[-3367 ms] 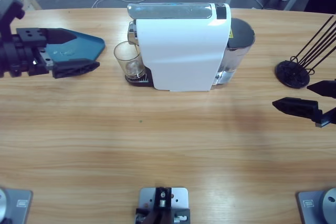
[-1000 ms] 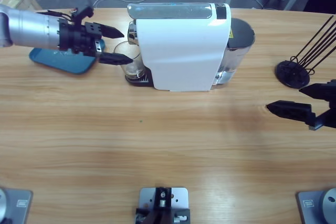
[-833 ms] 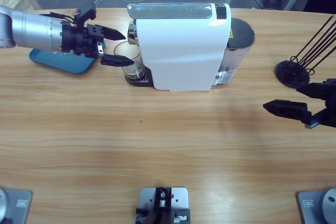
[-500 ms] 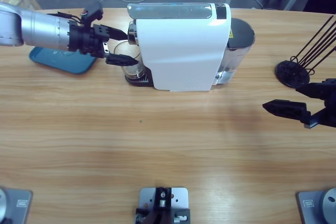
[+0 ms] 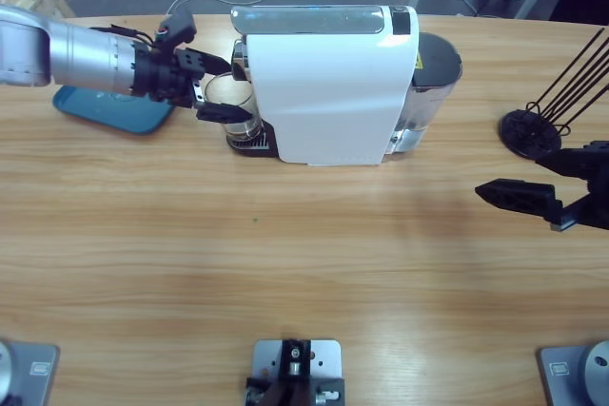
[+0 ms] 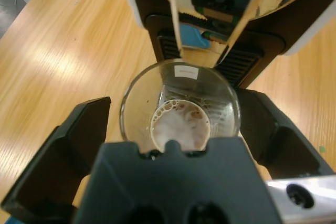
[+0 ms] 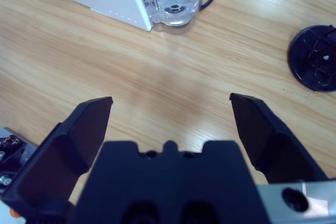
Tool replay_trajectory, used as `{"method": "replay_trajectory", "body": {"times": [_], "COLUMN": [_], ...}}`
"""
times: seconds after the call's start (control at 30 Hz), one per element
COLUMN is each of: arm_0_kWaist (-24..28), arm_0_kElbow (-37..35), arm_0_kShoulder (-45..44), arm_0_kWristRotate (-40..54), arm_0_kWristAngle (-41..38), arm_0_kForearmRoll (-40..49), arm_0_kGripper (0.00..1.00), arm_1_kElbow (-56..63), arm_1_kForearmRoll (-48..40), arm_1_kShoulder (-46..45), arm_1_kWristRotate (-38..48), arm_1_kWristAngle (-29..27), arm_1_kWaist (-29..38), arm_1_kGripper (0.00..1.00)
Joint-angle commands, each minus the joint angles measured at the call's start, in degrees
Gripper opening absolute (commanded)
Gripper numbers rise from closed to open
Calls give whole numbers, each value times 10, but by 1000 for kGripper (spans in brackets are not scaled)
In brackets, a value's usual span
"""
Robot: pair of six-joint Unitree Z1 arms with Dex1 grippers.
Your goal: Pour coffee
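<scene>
Under the machine [image 5: 328, 83] spout, the glass [image 6: 181, 106] with coffee [image 6: 180, 127] is straddled by the open left tool [image 5: 221, 88]; uneven closing risks tipping, spilling. Right tool [image 5: 533, 183] open, empty.

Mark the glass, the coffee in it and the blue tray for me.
glass [image 6: 137, 98]: left wrist view, on its clear left wall below the rim.
coffee [image 6: 179, 127]: left wrist view, on the foamy brown layer at the bottom.
blue tray [image 5: 105, 111]: high view, on its bare part below the arm.
</scene>
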Motion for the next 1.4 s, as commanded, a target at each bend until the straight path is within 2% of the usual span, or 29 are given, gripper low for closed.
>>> {"method": "replay_trajectory", "body": {"times": [0.03,0.07,0.1,0.13,0.47,0.67,0.8,0.93,1.03,1.2,1.4], "arm_0_kWaist": [-8,-8,-8,-7,10,67,123,188,211,209,200], "arm_0_kElbow": [2,3,2,3,47,90,87,67,67,62,61], "arm_0_kShoulder": [35,35,35,35,-14,-98,-117,-100,-64,-38,-22], "arm_0_kWristRotate": [7,6,6,6,2,-7,-74,-152,-201,-243,-266], "arm_0_kWristAngle": [9,12,13,13,53,147,207,218,235,292,316], "arm_0_kForearmRoll": [-4,-4,-4,-4,4,4,-7,-31,-64,-84,-84], "arm_0_kGripper": [381,155,44,18,0,0,0,0,0,0,0], "arm_1_kElbow": [17,17,17,18,18,20,22,23,22,21,20], "arm_1_kForearmRoll": [-7,-7,-7,-7,-7,-7,-9,-10,-10,-12,-12], "arm_1_kShoulder": [21,20,20,20,14,9,9,11,13,19,23], "arm_1_kWristRotate": [-4,-4,-3,-3,-2,-2,-2,-2,-2,-2,0], "arm_1_kWristAngle": [-3,-3,-4,-4,-6,-8,-8,-8,-8,-8,-8], "arm_1_kWaist": [6,6,6,6,5,5,5,5,5,5,5], "arm_1_kGripper": [1000,1000,1000,1000,1000,1000,1000,1000,1000,1000,1000]}}
